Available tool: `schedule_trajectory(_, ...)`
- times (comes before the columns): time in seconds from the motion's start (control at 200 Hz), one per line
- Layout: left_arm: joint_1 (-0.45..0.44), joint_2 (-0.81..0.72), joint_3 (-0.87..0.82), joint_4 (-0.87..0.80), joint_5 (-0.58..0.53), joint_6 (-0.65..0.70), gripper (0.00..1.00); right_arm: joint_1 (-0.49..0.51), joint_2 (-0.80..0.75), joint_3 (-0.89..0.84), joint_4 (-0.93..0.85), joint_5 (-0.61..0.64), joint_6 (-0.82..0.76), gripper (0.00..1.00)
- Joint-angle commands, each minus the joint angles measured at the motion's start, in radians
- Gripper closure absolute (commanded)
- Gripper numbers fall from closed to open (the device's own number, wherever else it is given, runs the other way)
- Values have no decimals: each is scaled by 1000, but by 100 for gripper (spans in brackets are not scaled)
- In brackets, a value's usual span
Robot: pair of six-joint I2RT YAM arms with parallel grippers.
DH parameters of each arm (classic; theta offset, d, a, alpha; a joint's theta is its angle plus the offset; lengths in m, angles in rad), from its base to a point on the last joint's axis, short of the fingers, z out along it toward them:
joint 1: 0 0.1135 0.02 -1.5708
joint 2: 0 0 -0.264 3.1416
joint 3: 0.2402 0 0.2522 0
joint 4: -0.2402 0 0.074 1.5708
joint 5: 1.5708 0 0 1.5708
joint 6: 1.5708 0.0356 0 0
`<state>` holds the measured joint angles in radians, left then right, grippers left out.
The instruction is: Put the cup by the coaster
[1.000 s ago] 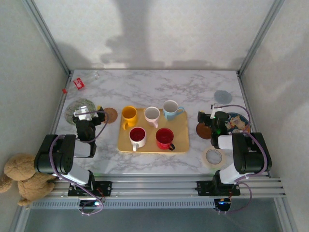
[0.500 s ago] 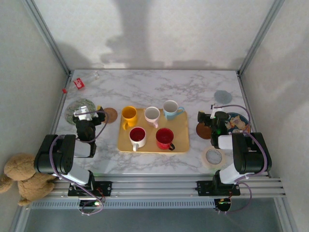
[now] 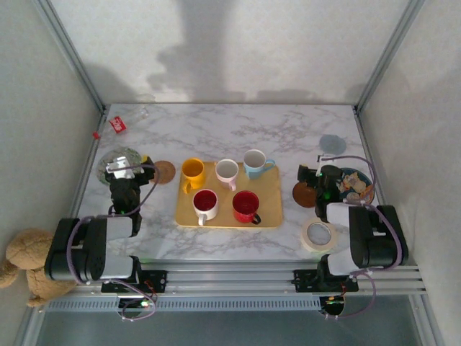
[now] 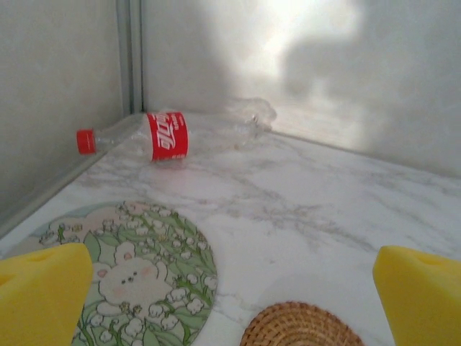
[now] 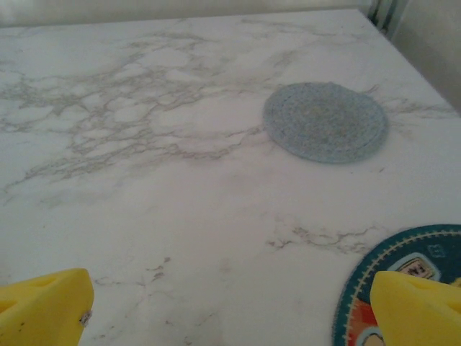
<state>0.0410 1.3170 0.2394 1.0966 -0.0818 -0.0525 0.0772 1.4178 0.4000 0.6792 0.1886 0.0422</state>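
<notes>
**Sideways, not ahead: the cups stand between the two arms**

Plainly, neither pair of jaws faces a cup; all five cups stand upright on the tray in the middle of the bench, and both arms point past the tray toward the far wall.

Left of the tray, the left gripper has its jaws spread wide and empty; the wicker coaster lies just off the tray's left edge, between those jaws and the yellow cup at the tray's far-left corner.

Right of the tray, the right gripper is likewise spread and holds nothing; a brown coaster lies just off the tray's right edge, close beside that gripper; the blue cup, at the tray's far right, turns its handle toward that side; a grey-blue coaster lies beyond the tray's far-right corner.

The task names neither cup nor coaster. By nearness, I judge the yellow cup and wicker coaster the left arm's pairing, and the blue cup and brown coaster the right's. Either arm would need to swing inward toward the tray. An upright cup offers no long axis, so the handle's heading is what the jaws must mind.
</notes>
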Motion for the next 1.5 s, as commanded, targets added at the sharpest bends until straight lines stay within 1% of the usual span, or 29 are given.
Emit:
schedule_trajectory(0.0, 3, -99, 62, -181, 5, 12, 0, 9, -96, 69, -133, 56, 24, 1)
schedule_trajectory(0.115, 2, -180, 141, -334, 41, 12, 0, 10, -205, 126, -315, 54, 54, 1)
schedule_trajectory(0.195, 2, -210, 218, -460, 33, 10, 0, 10, -274, 180, -449, 32, 73, 1)
schedule_trajectory(0.24, -1, -219, 273, -547, 25, 6, 0, 13, -309, 211, -522, 14, 85, 1)
schedule_trajectory(0.4, -16, -246, 452, -827, 63, 2, 0, 12, -385, 346, -766, -71, 113, 1)
schedule_trajectory(0.551, -29, -216, 629, -1078, 66, -46, 0, 14, -384, 470, -912, -186, 130, 1)
schedule_trajectory(0.646, -47, -182, 737, -1226, 45, -52, 0, 17, -362, 546, -993, -250, 122, 1)
schedule_trajectory(0.766, -71, -149, 822, -1373, 34, -70, 0, 25, -333, 616, -1055, -327, 106, 1)
schedule_trajectory(0.981, -102, -67, 919, -1560, 41, -135, 0, 45, -271, 710, -1119, -441, 99, 1)
schedule_trajectory(1.061, -110, -28, 947, -1617, 25, -153, 0, 54, -256, 712, -1112, -453, 104, 1)
schedule_trajectory(1.176, -113, 11, 956, -1642, 46, -168, 1, 68, -243, 695, -1087, -480, 127, 1)
schedule_trajectory(1.287, -113, 43, 955, -1648, 39, -182, 3, 89, -233, 691, -1074, -487, 141, 1)
schedule_trajectory(1.397, -113, 82, 959, -1652, 58, -187, 9, 109, -223, 691, -1067, -487, 142, 1)
schedule_trajectory(1.497, -113, 127, 970, -1660, 92, -190, 17, 119, -208, 694, -1069, -486, 143, 1)
